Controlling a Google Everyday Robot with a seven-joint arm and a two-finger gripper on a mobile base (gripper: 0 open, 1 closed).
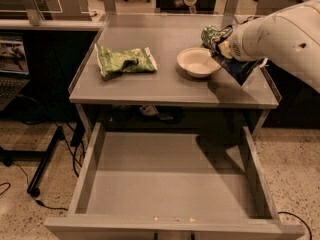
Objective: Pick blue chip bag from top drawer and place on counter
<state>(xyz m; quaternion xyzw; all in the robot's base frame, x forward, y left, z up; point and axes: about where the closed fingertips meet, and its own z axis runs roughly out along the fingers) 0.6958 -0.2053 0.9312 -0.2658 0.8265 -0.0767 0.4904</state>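
Note:
The blue chip bag (pixel 241 68) hangs tilted just above the right side of the counter (pixel 150 86), beside a white bowl. My gripper (pixel 216 38) sits at the end of the white arm (pixel 280 34) that reaches in from the right, and it is shut on the bag's top. The arm hides most of the bag. The top drawer (pixel 165 184) stands pulled fully open below the counter, and nothing lies in it.
A white bowl (pixel 197 61) sits on the counter just left of the bag. A green snack bag (pixel 125 60) lies on the counter's left part. Cables and a stand's foot (pixel 42 164) are on the floor at the left.

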